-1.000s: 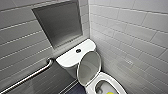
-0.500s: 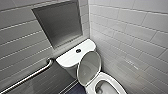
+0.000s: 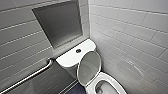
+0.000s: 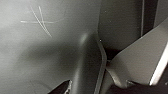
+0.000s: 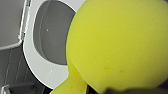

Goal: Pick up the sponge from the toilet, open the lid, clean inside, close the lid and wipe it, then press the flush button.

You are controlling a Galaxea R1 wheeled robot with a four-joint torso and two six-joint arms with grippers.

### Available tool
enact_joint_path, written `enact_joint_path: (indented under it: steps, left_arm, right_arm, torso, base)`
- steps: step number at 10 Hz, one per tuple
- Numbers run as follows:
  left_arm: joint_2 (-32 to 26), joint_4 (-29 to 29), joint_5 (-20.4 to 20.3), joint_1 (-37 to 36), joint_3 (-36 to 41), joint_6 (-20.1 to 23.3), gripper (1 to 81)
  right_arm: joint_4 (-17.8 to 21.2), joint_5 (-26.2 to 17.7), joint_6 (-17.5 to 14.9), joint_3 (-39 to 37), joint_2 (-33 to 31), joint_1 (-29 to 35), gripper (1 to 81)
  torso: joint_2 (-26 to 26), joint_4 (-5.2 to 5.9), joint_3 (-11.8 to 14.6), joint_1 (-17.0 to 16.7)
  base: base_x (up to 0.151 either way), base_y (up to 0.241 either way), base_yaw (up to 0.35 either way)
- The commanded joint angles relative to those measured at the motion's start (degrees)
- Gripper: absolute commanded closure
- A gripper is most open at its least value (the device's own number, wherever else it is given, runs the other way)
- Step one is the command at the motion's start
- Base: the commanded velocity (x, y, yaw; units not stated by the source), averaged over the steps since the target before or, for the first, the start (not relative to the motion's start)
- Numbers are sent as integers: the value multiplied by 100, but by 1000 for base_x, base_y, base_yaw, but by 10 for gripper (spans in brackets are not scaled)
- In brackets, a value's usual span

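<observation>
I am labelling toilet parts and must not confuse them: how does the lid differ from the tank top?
The lid is oval; the tank top is a rounded rectangle. The lid stands raised, open above the bowl; the tank top lies flat. The tank top carries a dark round button; the lid is plain. Both are white and smooth.

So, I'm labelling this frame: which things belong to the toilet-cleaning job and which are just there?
Job: sponge, toilet, lid (raised), flush button.
Just there: grab bar, wall recess, wall tiles.
</observation>
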Motion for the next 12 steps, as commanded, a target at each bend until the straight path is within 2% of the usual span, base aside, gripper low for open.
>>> enact_joint_path:
  steps: [1, 3, 5, 6, 8, 10, 12]
  left_arm:
    - [-39, -5, 450, 38, 17, 5, 10]
    - [-48, -40, 450, -41, -106, -39, 10]
    - [-127, -40, 538, -225, 52, -39, 10]
    - [-223, -31, 547, -296, 270, -39, 10]
    - [-584, -31, 556, -462, 939, -48, 10]
    - [-1102, -48, 758, -665, 1904, -57, 10]
    - [-1540, -84, 775, -972, 2554, -100, 10]
  right_arm:
    - [0, -102, -16, 125, -301, -339, 811]
    - [-88, -154, -60, -349, 59, -1164, 811]
    - [-96, -163, -87, -1079, 534, -1980, 811]
    - [-227, -154, -87, -1446, 735, -2247, 811]
    - [-492, -146, -87, -1659, 894, -2642, 811]
    - [-808, -137, -87, -1641, 981, -2783, 811]
    - [-975, -128, -95, -1668, 1078, -2967, 811]
  torso:
    - [0, 0, 0, 0]
    - [0, 2, 0, 0]
    - [0, 2, 0, 0]
    - [0, 2, 0, 0]
    - [0, 2, 0, 0]
    - [0, 5, 0, 0]
    - [0, 5, 0, 0]
  base:
    - [0, 0, 0]
    - [0, 0, 0]
    - [0, 0, 0]
    - [0, 0, 0]
    - [0, 0, 0]
    - [0, 0, 0]
    - [0, 0, 0]
